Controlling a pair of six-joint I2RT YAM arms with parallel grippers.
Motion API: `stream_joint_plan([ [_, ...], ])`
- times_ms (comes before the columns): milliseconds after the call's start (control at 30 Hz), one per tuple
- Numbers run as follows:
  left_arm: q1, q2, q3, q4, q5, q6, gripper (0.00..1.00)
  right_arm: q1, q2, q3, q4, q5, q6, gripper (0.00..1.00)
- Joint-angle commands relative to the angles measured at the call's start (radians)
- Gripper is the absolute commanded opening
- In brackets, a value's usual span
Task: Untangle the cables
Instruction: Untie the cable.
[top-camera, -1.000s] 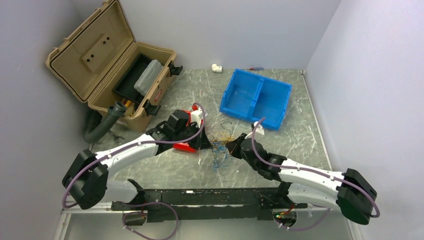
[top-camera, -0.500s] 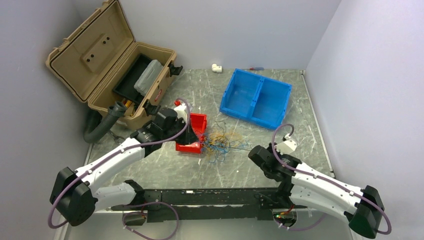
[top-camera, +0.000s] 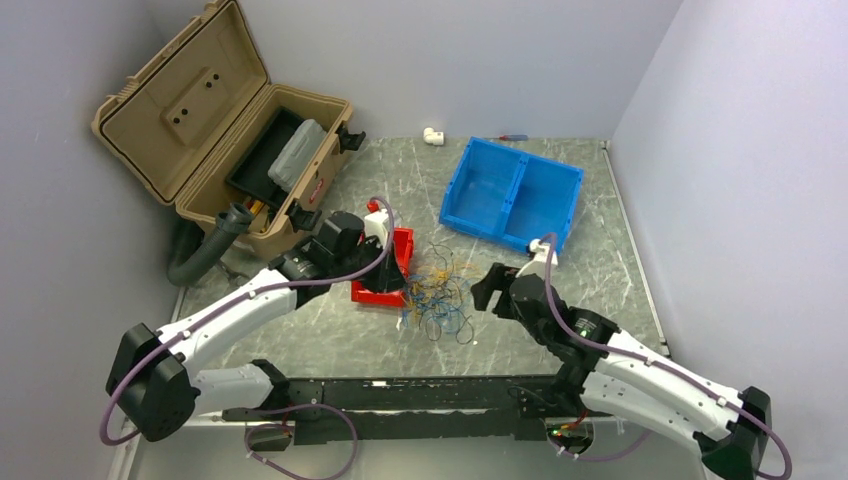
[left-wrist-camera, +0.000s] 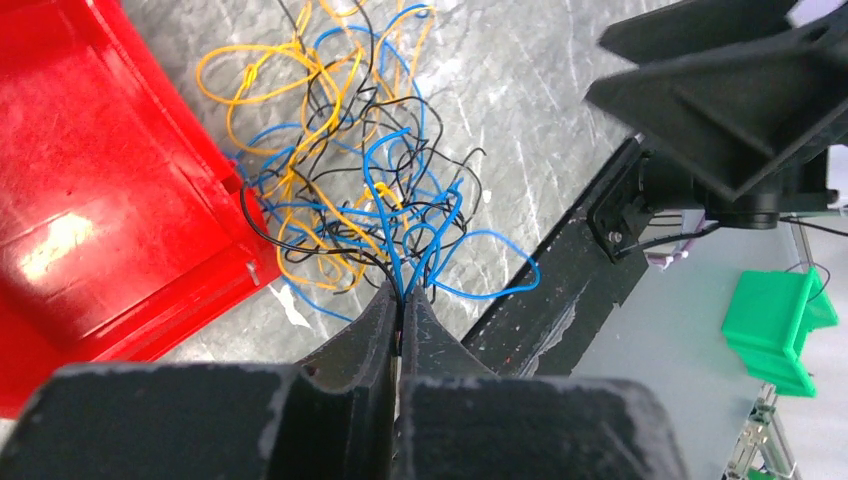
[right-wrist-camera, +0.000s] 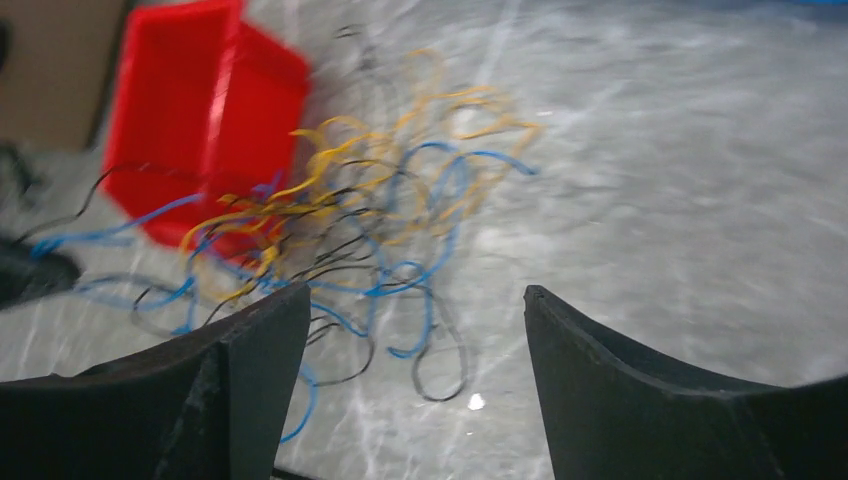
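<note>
Right pincer (right-wrist-camera: 412, 300) has let go, backed off and swung back: jaws wide, empty, at 3 o'clock of the thin yellow, blue and black cables (top-camera: 437, 295) tangled mid-table. Left pincer (left-wrist-camera: 400, 300) stays clenched on blue and black strands at 9 o'clock, beside the red plastic bin (left-wrist-camera: 100, 200). Tangle looser, not separated. Right wrist view smeared; crossings probably unreadable there. Left pinch hides its strand count.

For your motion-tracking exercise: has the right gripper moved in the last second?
Yes: right gripper drew rightward off the cables, toward the blue bin's near corner.
</note>
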Motion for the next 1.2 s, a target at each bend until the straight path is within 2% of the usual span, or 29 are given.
stream_joint_plan([
  [0, -0.024, 0.013, 0.065, 0.010, 0.035, 0.042, 0.06, -0.001, 0.053, -0.037, 0.304, -0.294, -0.245, 0.82],
  [233, -0.059, 0.030, 0.044, -0.004, -0.003, 0.038, 0.07, 0.000, 0.397, 0.037, 0.379, -0.302, -0.259, 0.79],
  [500, -0.087, 0.036, -0.030, 0.071, -0.004, -0.012, 0.07, 0.000, 0.622, 0.012, 0.580, -0.364, -0.232, 0.77],
  [567, -0.108, 0.034, -0.074, 0.121, -0.019, -0.051, 0.05, 0.000, 0.658, 0.015, 0.566, -0.315, -0.199, 0.75],
  [667, -0.135, -0.005, -0.193, 0.280, -0.040, -0.143, 0.06, 0.000, 0.688, 0.054, 0.389, -0.115, -0.090, 0.68],
  [767, -0.157, -0.008, -0.275, 0.371, -0.059, -0.197, 0.06, -0.015, 0.684, 0.083, 0.183, 0.069, 0.048, 0.52],
  [867, -0.186, 0.028, -0.284, 0.361, -0.093, -0.199, 0.05, -0.049, 0.618, 0.055, 0.055, 0.142, 0.139, 0.46],
  [1067, -0.222, 0.068, -0.308, 0.397, -0.111, -0.224, 0.05, -0.214, 0.350, -0.059, -0.031, 0.117, 0.265, 0.39],
  [1167, -0.228, 0.053, -0.323, 0.407, -0.124, -0.237, 0.08, -0.268, 0.219, -0.094, -0.038, 0.112, 0.231, 0.36],
])
